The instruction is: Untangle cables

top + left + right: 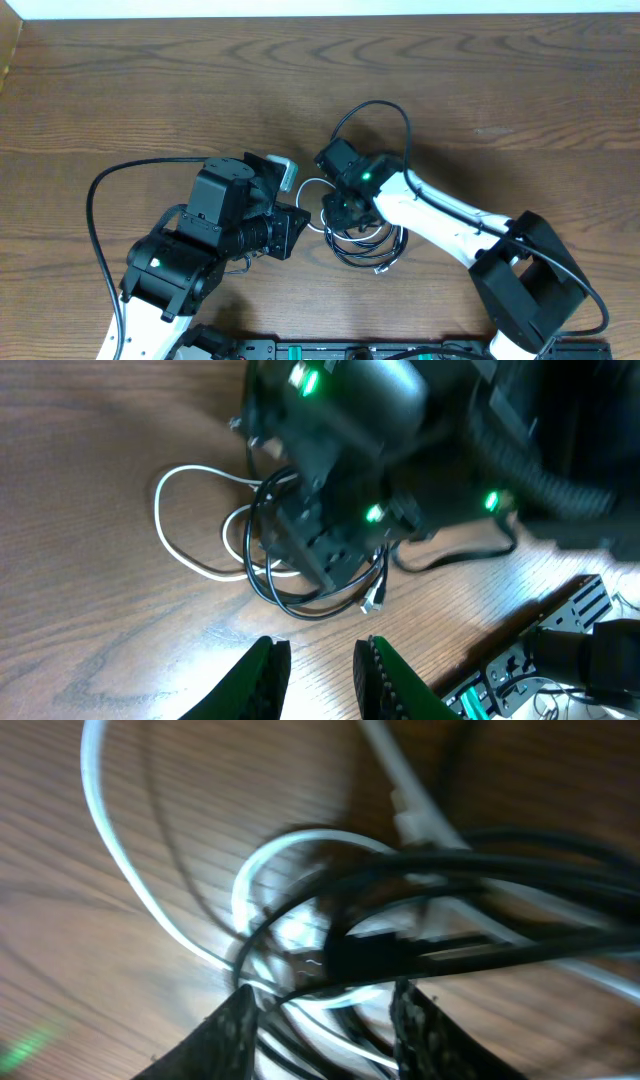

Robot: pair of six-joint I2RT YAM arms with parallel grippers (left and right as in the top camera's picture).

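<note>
Nearest, along the near edge of the table (150,80), a black rail (300,350) with small green bits. Just beyond, on the left, the dark bulk of the left arm (165,265), with a thick black wire (93,215) arcing off its left side. On the right, the white link of the right arm (440,225), slanting far-left toward the middle.

Seen from the left wrist: left gripper (320,680) high over bare wood, fingers (265,678) released, a clear gap between them with nothing in it, short of the tangle and apart from it.

Next, the cables (362,245) at mid-table, between the two arms: several black cords (300,605) in overlapping loops, flat on the wood, with a small silvery plug end (375,596) at the near side of the heap. Threaded through them, one white cord (172,525), looping out at the far left of the pile.

Directly over the heap, right gripper (325,1040), pointed down, green lights lit on its body. From its own camera: fingers (225,1040) spread apart, straddling black and white strands. Too blurred to tell whether touching any, but none pinched between the pads.

Farther off, a thick black wire loop (385,110) rising from the right wrist. Beyond that, bare brown wood to the far edge, then a pale strip (300,8).
</note>
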